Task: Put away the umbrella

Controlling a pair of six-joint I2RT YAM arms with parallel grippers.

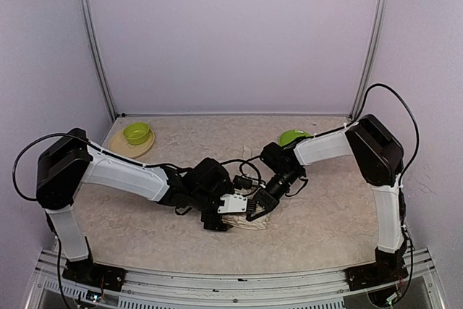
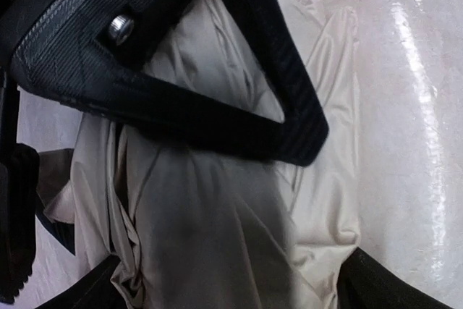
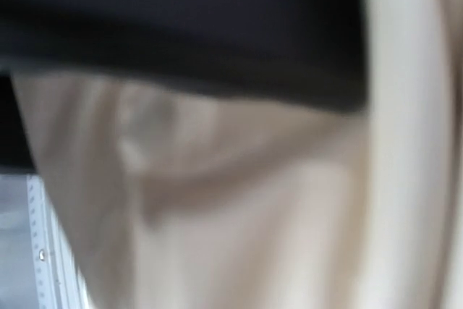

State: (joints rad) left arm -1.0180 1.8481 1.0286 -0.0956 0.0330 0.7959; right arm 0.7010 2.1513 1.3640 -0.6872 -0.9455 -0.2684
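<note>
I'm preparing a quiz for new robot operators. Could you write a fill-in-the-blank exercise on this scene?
1. The umbrella lies on the table, near its ___.
2. The pale plate at the back left holds a ___ bowl.
3. A second green dish lies at the back ___ of the table.

Missing words: middle; green; right.

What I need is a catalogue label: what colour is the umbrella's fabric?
Plain cream-beige; the umbrella shows best in the left wrist view.
</note>
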